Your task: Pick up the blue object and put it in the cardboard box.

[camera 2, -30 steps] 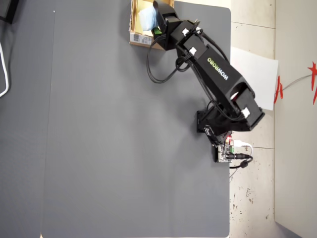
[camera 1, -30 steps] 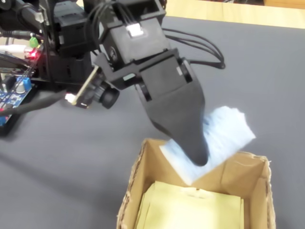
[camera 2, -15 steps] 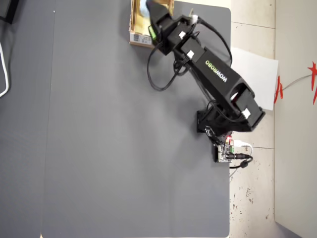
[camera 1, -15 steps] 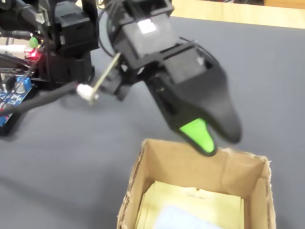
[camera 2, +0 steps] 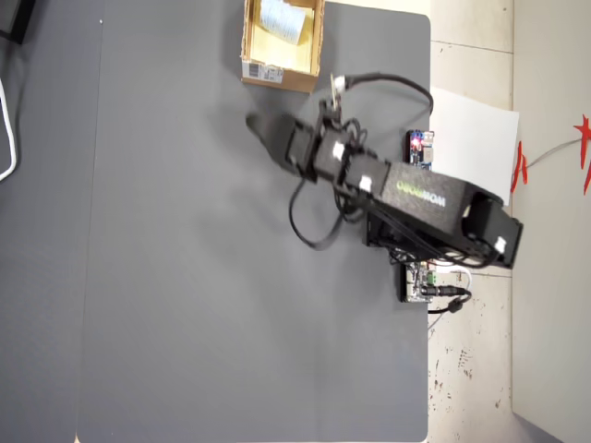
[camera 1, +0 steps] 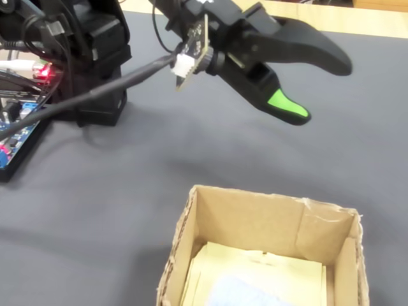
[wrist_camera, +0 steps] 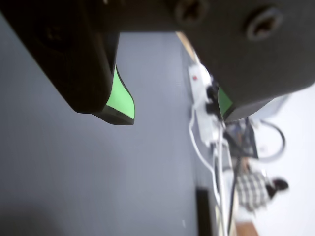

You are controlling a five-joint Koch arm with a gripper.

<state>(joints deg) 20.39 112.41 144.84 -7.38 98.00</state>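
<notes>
We note the gripper (camera 1: 319,92) held in the air over the gray mat (camera 1: 357,153), its two black jaws spread apart with nothing between them; green pads line their inner faces, and one such pad (wrist_camera: 120,97) shows clearly in the wrist view, across a wide gap from the other. In the fixed view the jaws sit above and behind the cardboard box (camera 1: 248,223), not touching it. The box stands open at the mat's edge, and we see a white label (camera 2: 261,71) on its outer side in the overhead view. The blue object (camera 1: 239,294) lies inside the box on the pale yellow lining; only a corner of it shows in the fixed view, so we cannot tell whether it lies flat. Behind the gripper, the arm (camera 2: 416,192) runs back to its base, with cables (camera 2: 309,221) looping onto the mat. A small circuit board (camera 2: 420,149) sits beside the base, at the edge of the mat.
</notes>
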